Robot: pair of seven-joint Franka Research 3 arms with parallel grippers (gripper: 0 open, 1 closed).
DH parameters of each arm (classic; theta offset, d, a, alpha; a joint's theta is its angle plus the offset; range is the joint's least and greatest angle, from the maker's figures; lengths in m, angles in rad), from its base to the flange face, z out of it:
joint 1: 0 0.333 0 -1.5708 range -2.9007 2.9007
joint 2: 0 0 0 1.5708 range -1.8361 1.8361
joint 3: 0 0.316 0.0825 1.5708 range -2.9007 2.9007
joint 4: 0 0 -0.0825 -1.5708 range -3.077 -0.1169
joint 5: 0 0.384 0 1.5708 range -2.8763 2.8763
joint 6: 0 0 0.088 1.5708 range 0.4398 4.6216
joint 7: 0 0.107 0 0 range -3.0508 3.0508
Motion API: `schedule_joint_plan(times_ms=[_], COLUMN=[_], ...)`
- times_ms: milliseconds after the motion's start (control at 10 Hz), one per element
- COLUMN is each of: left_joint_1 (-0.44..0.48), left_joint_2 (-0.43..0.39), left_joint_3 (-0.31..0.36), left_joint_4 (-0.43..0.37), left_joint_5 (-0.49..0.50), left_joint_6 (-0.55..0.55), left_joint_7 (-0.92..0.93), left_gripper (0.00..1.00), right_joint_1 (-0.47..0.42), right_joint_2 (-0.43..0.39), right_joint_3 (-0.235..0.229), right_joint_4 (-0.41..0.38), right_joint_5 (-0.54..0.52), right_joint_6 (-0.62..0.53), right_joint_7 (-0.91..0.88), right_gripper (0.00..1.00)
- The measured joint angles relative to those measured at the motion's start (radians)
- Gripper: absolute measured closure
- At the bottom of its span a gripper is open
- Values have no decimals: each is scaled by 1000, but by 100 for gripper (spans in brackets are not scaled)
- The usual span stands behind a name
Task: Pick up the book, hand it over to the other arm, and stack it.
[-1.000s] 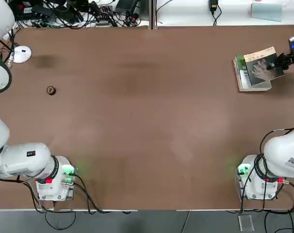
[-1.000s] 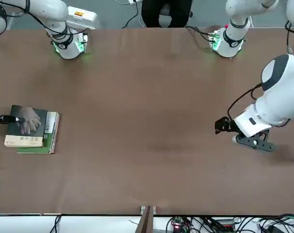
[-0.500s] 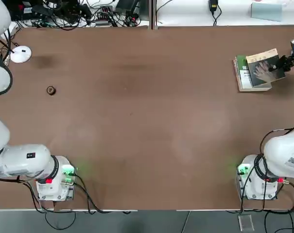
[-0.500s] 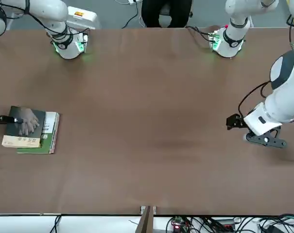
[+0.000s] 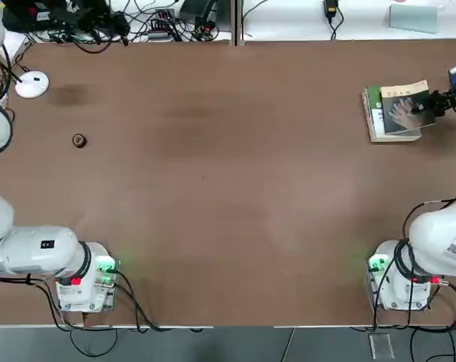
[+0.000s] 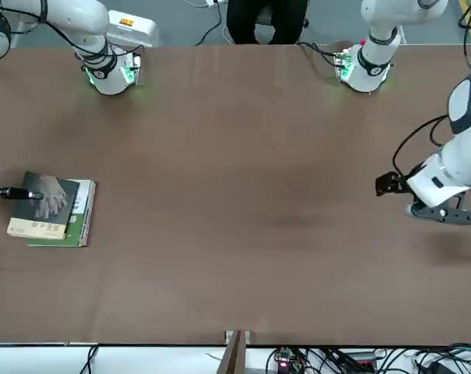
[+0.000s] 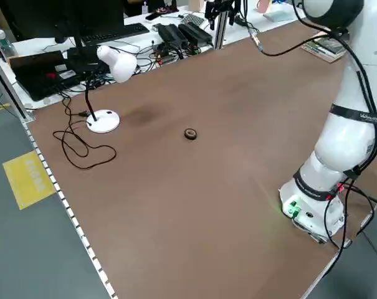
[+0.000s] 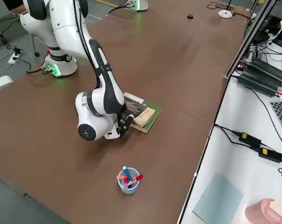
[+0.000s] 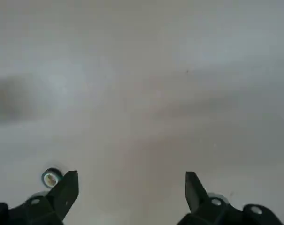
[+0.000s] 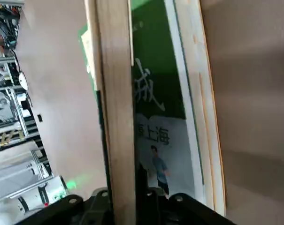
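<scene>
- I see even, soft overhead light on the brown table [image 5: 228,188], without hard glare.
- Just right of the white lamp base [image 5: 32,84] lies a faint, diffuse dark shadow.
- My left wrist view is washed out, hazy and blurred.
- In my right wrist view the book [image 10: 117,103] sits too close, its edge soft.
</scene>
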Motion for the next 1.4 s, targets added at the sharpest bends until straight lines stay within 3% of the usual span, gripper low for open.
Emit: schedule_joint_plan(times_ms=[300, 600, 1000, 1400], left_joint_1=[-13, -84, -94, -86], left_joint_2=[-59, -162, -289, -372], left_joint_3=[62, 146, 171, 181], left_joint_4=[-76, -190, -331, -350], left_joint_5=[-11, -12, -12, -12], left_joint_6=[1, 26, 43, -53], left_joint_7=[32, 37, 37, 37], left_gripper=[0, 0, 0, 0], right_joint_1=[11, 43, 59, 59], right_joint_2=[0, -2, -2, -2], right_joint_3=[2, 2, 2, 1], right_joint_4=[-9, -6, 2, 2], right_joint_5=[11, 12, 12, 12], right_joint_6=[15, 25, 29, 46], right_joint_7=[-2, -1, 1, 1], right_gripper=[84, 84, 84, 84])
